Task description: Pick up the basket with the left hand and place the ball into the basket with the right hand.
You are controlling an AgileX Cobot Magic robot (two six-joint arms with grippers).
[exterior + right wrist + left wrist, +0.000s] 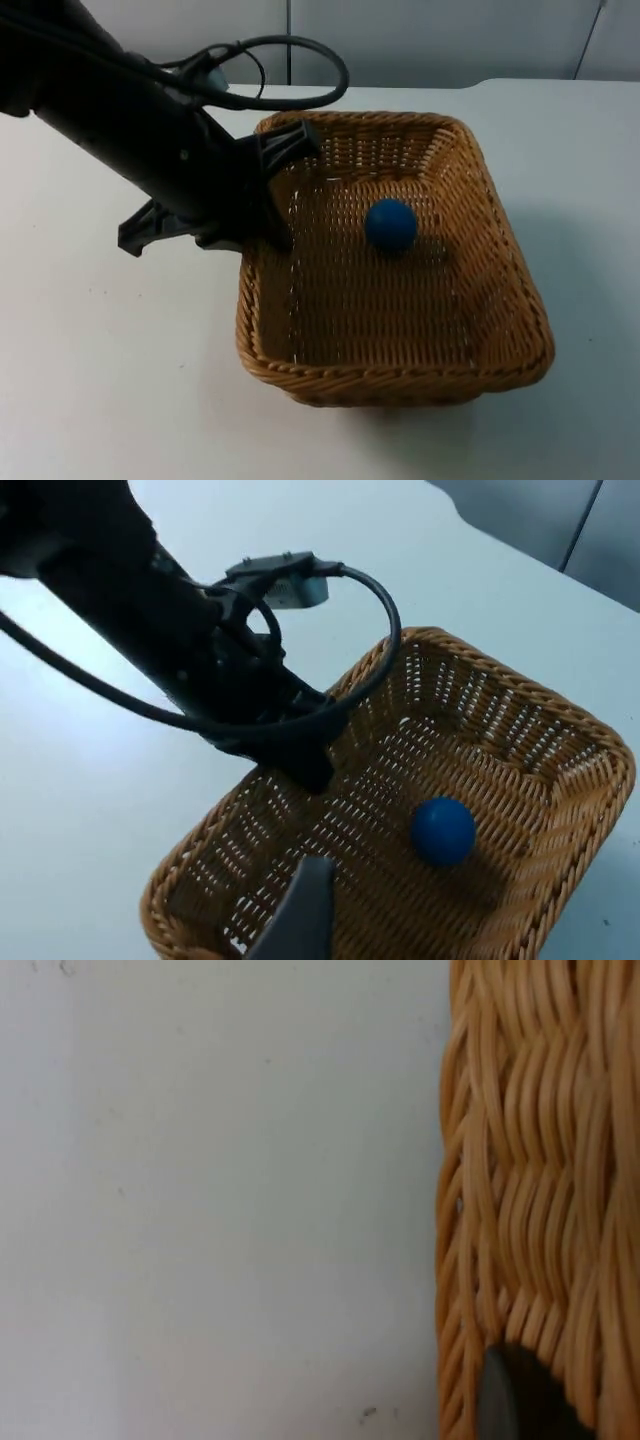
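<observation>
Basket (400, 345), long axis toward the partition, blue ball (390, 224) inside, left gripper (268, 215) clamped on its left rim.

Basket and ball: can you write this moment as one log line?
ball: inside basket | left gripper: shut on basket's rim | right gripper: above basket

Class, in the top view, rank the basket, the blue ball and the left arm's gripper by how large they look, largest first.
1. basket
2. left gripper, clamped on the basket's rim; it is nearer the camera, so its size is flattered
3. ball, lying inside the basket
</observation>
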